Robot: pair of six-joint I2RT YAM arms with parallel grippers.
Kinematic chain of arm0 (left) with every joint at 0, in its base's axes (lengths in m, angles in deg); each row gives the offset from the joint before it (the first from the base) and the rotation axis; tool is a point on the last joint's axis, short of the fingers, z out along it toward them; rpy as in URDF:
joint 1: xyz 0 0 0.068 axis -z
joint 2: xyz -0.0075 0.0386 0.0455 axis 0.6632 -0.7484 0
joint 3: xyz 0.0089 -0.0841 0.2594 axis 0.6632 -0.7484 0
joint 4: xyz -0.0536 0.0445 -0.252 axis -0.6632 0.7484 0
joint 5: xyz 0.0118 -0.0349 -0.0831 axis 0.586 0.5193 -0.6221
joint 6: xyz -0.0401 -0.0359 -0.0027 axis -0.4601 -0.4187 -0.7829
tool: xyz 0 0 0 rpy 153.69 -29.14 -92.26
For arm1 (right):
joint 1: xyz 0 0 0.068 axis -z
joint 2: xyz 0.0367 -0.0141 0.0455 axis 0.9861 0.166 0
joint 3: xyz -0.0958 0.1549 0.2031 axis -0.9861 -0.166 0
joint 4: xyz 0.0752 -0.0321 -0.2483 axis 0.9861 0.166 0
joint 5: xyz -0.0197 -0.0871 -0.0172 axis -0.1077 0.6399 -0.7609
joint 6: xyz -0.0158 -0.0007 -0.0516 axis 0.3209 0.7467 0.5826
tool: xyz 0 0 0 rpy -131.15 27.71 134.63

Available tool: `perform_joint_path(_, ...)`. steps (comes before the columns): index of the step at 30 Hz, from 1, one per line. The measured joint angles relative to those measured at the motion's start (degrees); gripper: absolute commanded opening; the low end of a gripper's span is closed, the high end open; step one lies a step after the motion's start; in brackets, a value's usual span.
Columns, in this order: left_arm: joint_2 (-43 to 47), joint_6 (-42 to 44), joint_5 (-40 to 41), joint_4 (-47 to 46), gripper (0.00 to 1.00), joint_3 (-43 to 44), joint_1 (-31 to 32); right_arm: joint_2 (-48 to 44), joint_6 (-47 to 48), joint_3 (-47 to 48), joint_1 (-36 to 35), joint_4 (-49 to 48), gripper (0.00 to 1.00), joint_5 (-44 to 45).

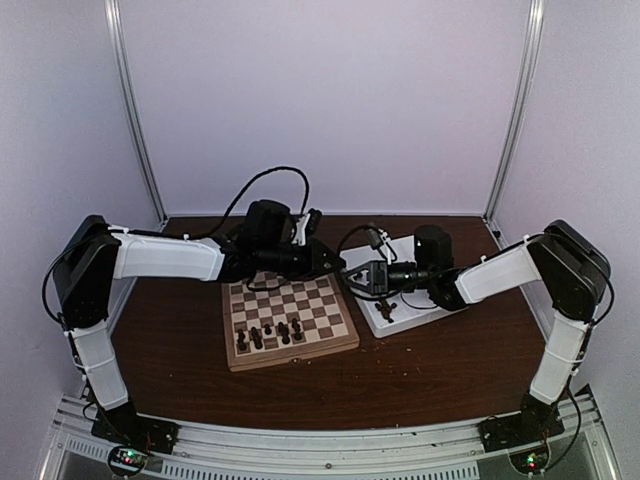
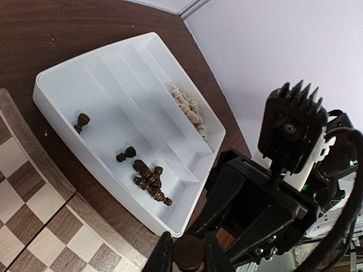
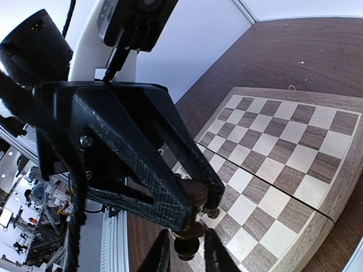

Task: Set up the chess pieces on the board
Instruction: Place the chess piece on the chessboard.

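Carefully, with the left pincer point(image 2: 188, 259) closed on a dark chess piece point(image 3: 190, 233) held aloft just off the far right corner of the board point(image 1: 290, 318), and the right pincer point(image 3: 186, 258) flanking its round head, grip unclear, release the right fully before carrying the piece over the board.

Checkered board point(image 1: 300, 298) of light and dark brown squares with a tan border, on a dark brown worktop point(image 1: 430, 370). White tray point(image 2: 62, 96) holding dark brown chess pieces point(image 2: 148, 180) and pale cream pieces point(image 2: 190, 109). Left arm's fingers point(image 2: 161, 258) black.
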Motion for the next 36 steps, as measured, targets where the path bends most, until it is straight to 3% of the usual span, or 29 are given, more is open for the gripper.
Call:
perform_joint_path(5, 0.0, 1.3, 0.2, 0.8, 0.07, 0.0, 0.0, 0.0, 0.7, 0.0, -0.1, 0.7, 0.51, 0.3)
perform_joint_path(10, 0.1, 3.5, 1.2, 3.4, 0.07, 0.2, 0.0, -0.3, 2.1, -0.1, -0.1, 2.3, 0.94, 1.2)
perform_joint_path(11, 0.1, 3.9, 1.3, 4.0, 0.07, 0.3, 0.0, -0.5, 2.7, -0.2, -0.1, 2.6, 0.99, 1.5)
perform_joint_path(36, 5.7, 12.3, 8.3, 21.3, 0.07, 5.7, -0.1, -6.4, 7.2, -3.5, -0.1, 4.3, 1.0, 7.3)
